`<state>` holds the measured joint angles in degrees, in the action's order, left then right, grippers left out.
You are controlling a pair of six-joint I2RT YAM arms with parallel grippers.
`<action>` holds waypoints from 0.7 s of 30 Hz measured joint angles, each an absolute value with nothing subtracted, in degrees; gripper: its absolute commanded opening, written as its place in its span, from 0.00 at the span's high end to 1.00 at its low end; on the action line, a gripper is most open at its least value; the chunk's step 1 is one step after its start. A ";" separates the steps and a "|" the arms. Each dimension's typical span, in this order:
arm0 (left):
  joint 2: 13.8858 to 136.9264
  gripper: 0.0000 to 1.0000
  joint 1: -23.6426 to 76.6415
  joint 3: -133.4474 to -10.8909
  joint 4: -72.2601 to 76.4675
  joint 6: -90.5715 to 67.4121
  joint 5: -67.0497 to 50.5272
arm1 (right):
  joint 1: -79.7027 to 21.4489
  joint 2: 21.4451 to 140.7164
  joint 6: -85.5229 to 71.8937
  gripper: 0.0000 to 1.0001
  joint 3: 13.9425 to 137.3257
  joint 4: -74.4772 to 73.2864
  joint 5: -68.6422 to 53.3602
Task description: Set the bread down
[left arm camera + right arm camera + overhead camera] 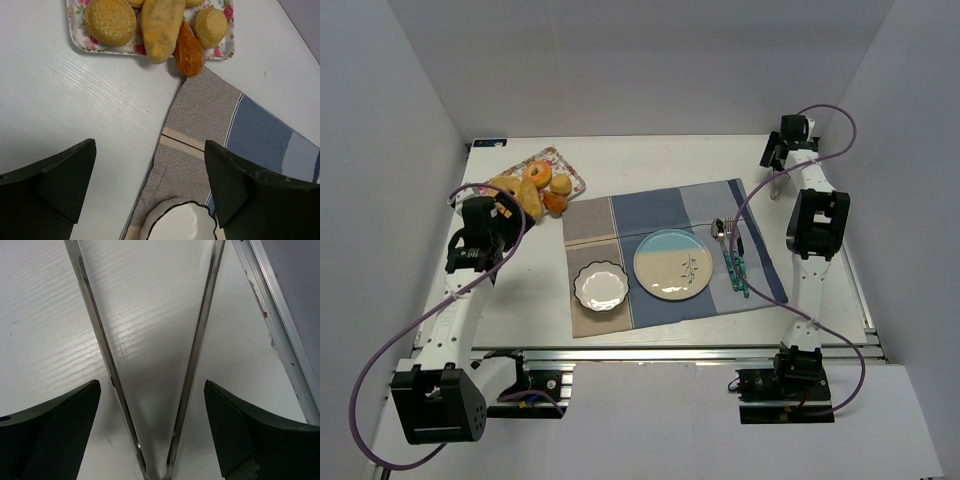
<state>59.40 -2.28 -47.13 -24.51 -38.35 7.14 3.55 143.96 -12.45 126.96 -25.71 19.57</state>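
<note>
The bread (160,27), an elongated golden-yellow roll, lies on the flowered tray (77,37) among round buns (110,20) and an orange-brown piece (189,47). In the top view the bread (531,200) sits at the tray's near edge. My left gripper (150,185) is open and empty, hovering above the table and the placemat's left edge, short of the tray; it also shows in the top view (503,214). My right gripper (152,425) is open, its jaws on either side of metal tongs (195,360) lying on the table at the far right (775,186).
A patchwork placemat (700,205) carries a dinner plate (672,264), a small white scalloped bowl (601,286) and a fork and spoon (732,258). The bowl (182,222) lies to the right of my left gripper. A metal rail (280,325) runs along the right table edge.
</note>
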 measured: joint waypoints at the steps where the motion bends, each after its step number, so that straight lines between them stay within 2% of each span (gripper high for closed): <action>1: 59.72 0.02 -2.28 -47.13 -24.36 -38.35 7.16 | 3.57 144.55 -12.32 0.11 127.35 -25.28 19.55; 8: 61.36 0.02 -2.28 -47.13 -24.34 -38.37 7.49 | 4.19 145.62 -12.36 0.12 127.46 -23.73 18.65; 12: 61.34 0.02 -2.28 -47.13 -24.34 -38.37 7.86 | 4.84 145.67 -13.28 0.20 127.46 -23.35 17.12; 18: 60.97 0.02 -2.28 -47.13 -24.43 -38.35 8.62 | 5.19 147.00 -15.09 0.24 127.55 -22.81 15.66; 21: 60.31 0.02 -2.28 -47.13 -24.47 -38.35 9.13 | 5.17 147.26 -15.46 0.29 127.68 -22.13 16.05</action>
